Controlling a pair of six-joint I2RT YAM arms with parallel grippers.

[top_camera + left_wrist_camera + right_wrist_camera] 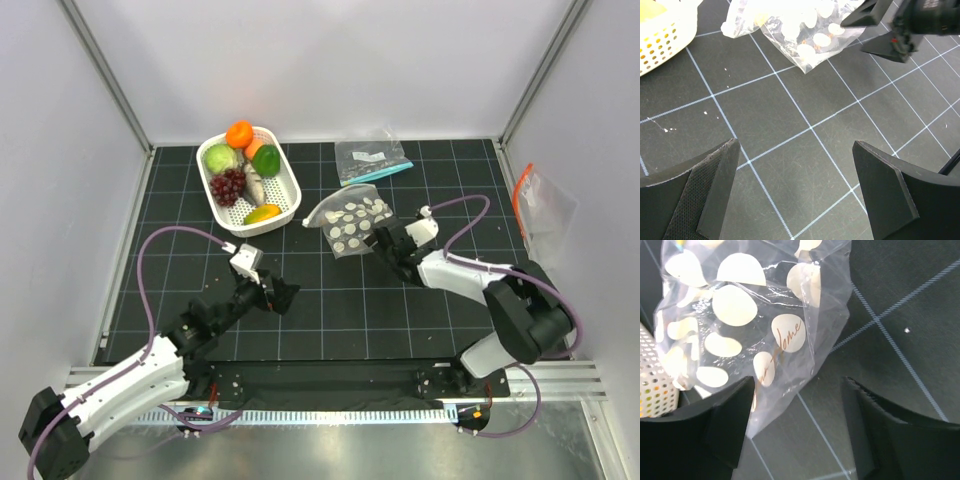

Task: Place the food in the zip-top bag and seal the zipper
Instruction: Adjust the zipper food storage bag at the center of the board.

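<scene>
Right gripper [385, 243] hovers low at the near edge of the clear, floppy, white-dotted zip-top bag [350, 222], jaws spread wide, nothing pinched. The wrist view shows this gripper [797, 382] straddling a crinkled corner of the bag [750, 315]; whether it is touching, I cannot tell. Left gripper [283, 295] hangs over the black gridded worktop [340, 320], well short of the bag, jaws even wider apart and empty.

The bag lies crumpled and apparently empty on the worktop, just right of the white perforated plastic basket [292, 195]. All the toy food sits in that basket, seven pieces by my count:
- round orange fruit [239, 133]
- second orange piece
- pale green piece [222, 158]
- dark green piece [266, 160]
- purple grapes [228, 186]
- yellow piece [262, 213]
- whitish piece [254, 183] I can't identify

One basket, one dotted bag, and two other bags: a smaller clear bag with a teal strip [372, 158] behind, and a clear bag with an orange strip [540, 205] far right.

That film looks light, limp and slippery, so I'd expect it to slide and collapse rather than stand open. Best taken by the mouth edge, though I can't make out the zipper. The food looks hard, light and rounded, likely to roll, so grip it across the middle.
</scene>
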